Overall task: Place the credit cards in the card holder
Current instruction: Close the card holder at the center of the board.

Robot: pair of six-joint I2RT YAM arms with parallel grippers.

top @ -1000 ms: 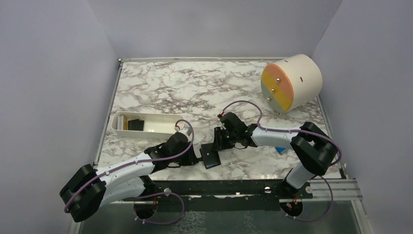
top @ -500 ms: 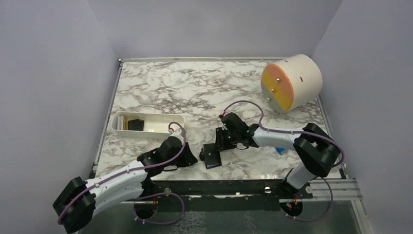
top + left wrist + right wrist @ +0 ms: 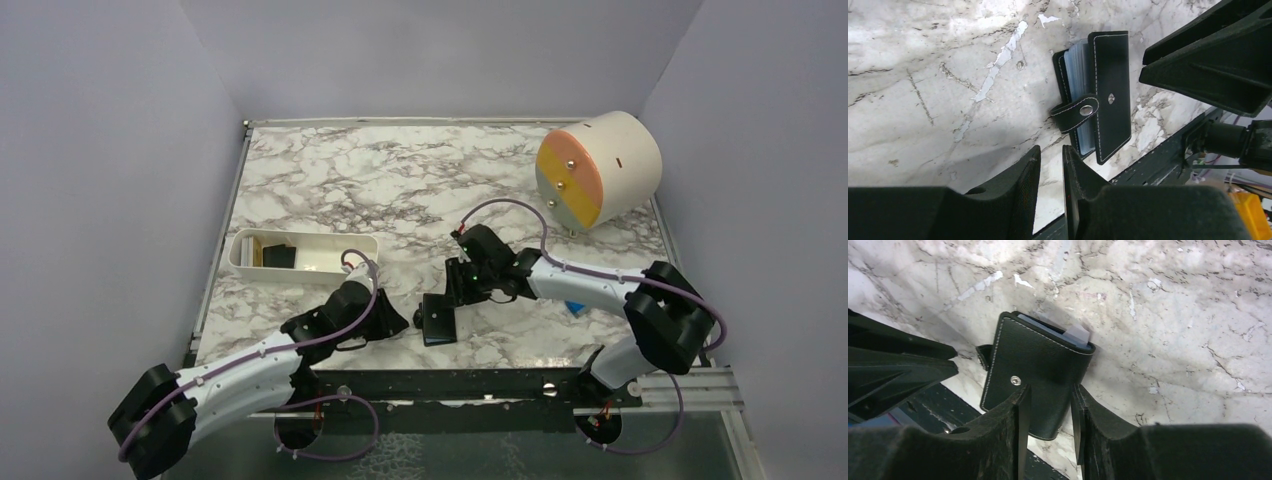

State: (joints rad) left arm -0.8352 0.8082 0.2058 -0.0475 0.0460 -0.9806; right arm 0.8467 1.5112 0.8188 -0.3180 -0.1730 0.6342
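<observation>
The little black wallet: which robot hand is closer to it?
Right. The right hand has its fingers just above the card holder, at its edge. The left hand sits just beside it, not touching, fingers nearly together.

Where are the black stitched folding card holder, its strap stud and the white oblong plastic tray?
Black stitched folding card holder (image 3: pixel 1113 100), left wrist view, outer cover.
Strap stud (image 3: pixel 1086 110), left wrist view, metal snap.
White oblong plastic tray (image 3: pixel 330 240), top view, far rim.

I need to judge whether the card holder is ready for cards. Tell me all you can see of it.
The card holder is a small black leather-look wallet with pale stitching, light blue sleeves showing at its edges and a metal stud on its cover. Its snap strap hangs unfastened. It lies nearly closed near the marble table's front edge, with the right claw just above its end.
</observation>
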